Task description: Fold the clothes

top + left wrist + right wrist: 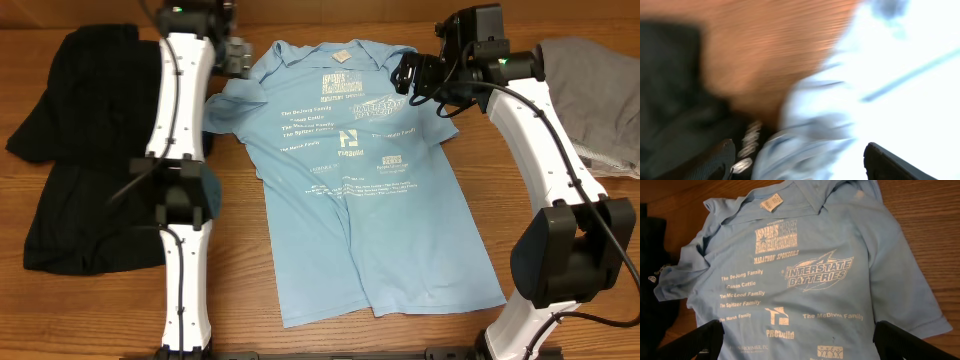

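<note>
The light blue T-shirt [370, 200] lies flat in the middle of the table, white print up, collar at the far side. My left gripper [238, 58] is at its left sleeve. The left wrist view is blurred: the fingers [800, 162] stand apart with bunched blue cloth [810, 130] between them. My right gripper [405, 75] hovers over the shirt's right shoulder. In the right wrist view its fingers [797, 340] are wide open above the printed chest [810, 255], holding nothing.
A black shirt [80, 200] lies spread at the left, partly under my left arm; it also shows in the left wrist view [670, 90] and the right wrist view [652, 280]. A grey garment [600, 110] lies at the far right. The table [560, 30] is wooden.
</note>
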Motion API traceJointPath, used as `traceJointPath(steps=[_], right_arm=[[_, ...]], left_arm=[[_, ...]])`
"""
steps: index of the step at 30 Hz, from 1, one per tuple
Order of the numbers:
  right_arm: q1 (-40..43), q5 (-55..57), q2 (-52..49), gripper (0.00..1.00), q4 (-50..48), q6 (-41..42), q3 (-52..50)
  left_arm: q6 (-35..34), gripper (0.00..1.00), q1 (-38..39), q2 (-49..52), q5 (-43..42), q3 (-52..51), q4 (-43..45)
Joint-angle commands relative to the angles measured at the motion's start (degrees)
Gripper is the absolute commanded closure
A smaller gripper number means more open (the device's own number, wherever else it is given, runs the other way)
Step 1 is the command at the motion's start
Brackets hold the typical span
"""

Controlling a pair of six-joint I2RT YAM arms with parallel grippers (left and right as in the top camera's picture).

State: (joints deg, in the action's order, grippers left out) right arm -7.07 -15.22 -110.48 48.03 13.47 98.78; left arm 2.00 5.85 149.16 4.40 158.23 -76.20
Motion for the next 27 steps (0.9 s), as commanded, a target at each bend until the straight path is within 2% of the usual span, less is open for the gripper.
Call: traceJointPath(steps=[1, 5, 10, 17, 23, 27], right_arm=[[0.0, -0.3, -0.1, 0.00, -0.2, 0.0, -0.3], [0.0, -0.3, -0.1, 0.00, -0.1, 0.0, -0.3], [0.0, -0.3, -0.1, 0.00, 0.5, -0.3, -0.3], [0.0, -0.3, -0.1, 0.00, 0.5, -0.3, -0.3], [0.0, -0.3, -0.1, 0.00, 0.3, -0.3, -0.3], [0.0, -0.3, -0.1, 0.00, 0.3, -0.3, -0.3]], left_arm=[[11.3, 0.14, 5.0, 1.2, -6.2, 0.8, 1.3], [11.2, 0.13, 8.8, 1.5, 2.2, 0.0, 2.3], [5.7, 0.15, 9.9, 1.5, 11.6, -3.5, 4.1], [1.1, 0.23, 8.2, 1.5, 11.6, -7.9, 6.5], [5.4, 0.26, 7.7, 1.5, 7.7, -11.1, 11.3], [5.5, 0.27, 7.7, 1.5, 7.5, -14.1, 13.9]])
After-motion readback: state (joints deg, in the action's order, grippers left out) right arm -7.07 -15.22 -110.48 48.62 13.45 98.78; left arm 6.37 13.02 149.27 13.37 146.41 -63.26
